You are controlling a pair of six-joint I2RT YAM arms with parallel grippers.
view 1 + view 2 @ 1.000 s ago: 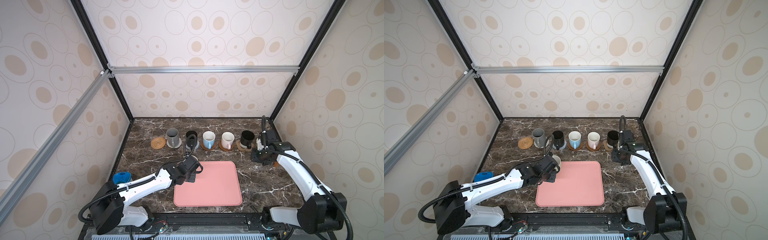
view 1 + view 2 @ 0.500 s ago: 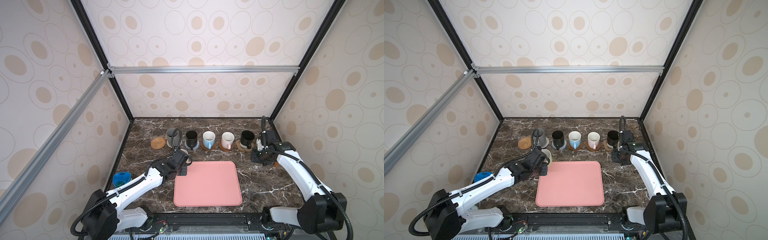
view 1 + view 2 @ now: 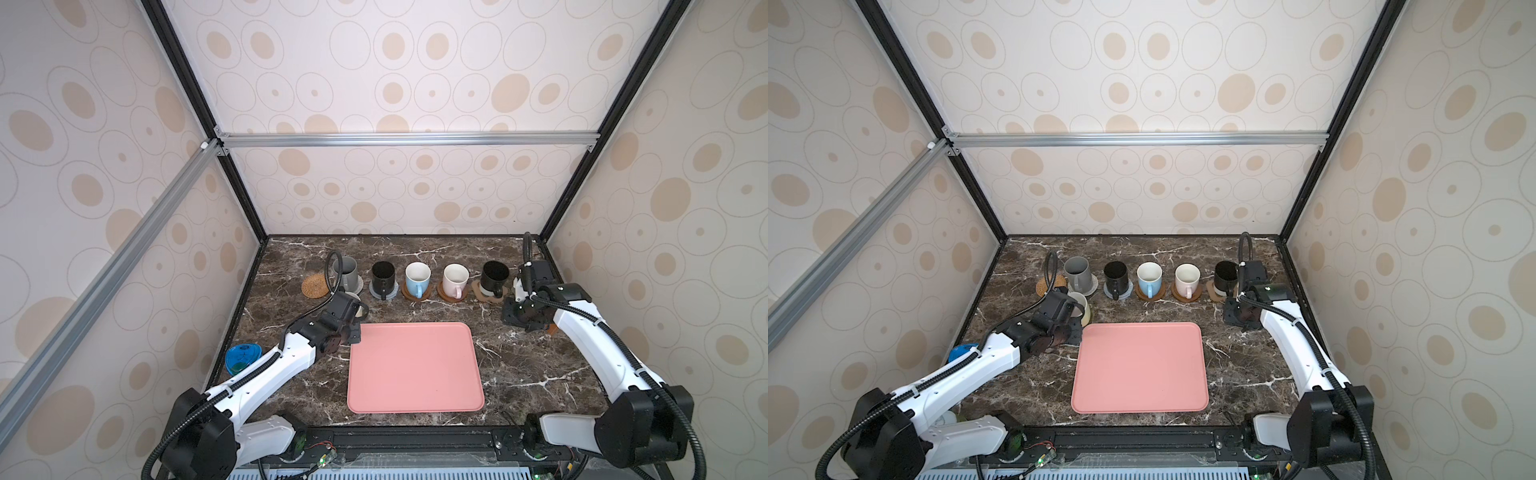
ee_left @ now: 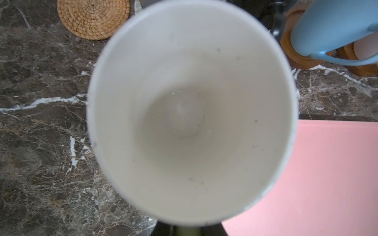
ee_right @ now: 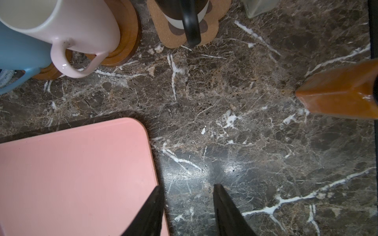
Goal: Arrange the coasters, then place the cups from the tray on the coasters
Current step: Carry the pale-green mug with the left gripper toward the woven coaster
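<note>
While five cups [image 3: 417, 277] sit on coasters [image 3: 451, 296], the last cup [image 4: 190, 114] hangs by the upper-left corner of the tray [image 3: 415, 374].
Left pincer [image 3: 1071, 309] clamps it; rattan coaster [image 3: 315, 286], at the row's left end, lies bare; right pincer [image 5: 188, 204] apart, empty.

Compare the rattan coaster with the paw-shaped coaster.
The rattan coaster is round and woven; the paw-shaped coaster is flat cork with a lobed outline. The rattan coaster is bare, while the paw-shaped coaster carries a black mug. In both top views the rattan coaster ends the row on the left, the paw-shaped coaster on the right. Both lie flat on the marble table.
</note>
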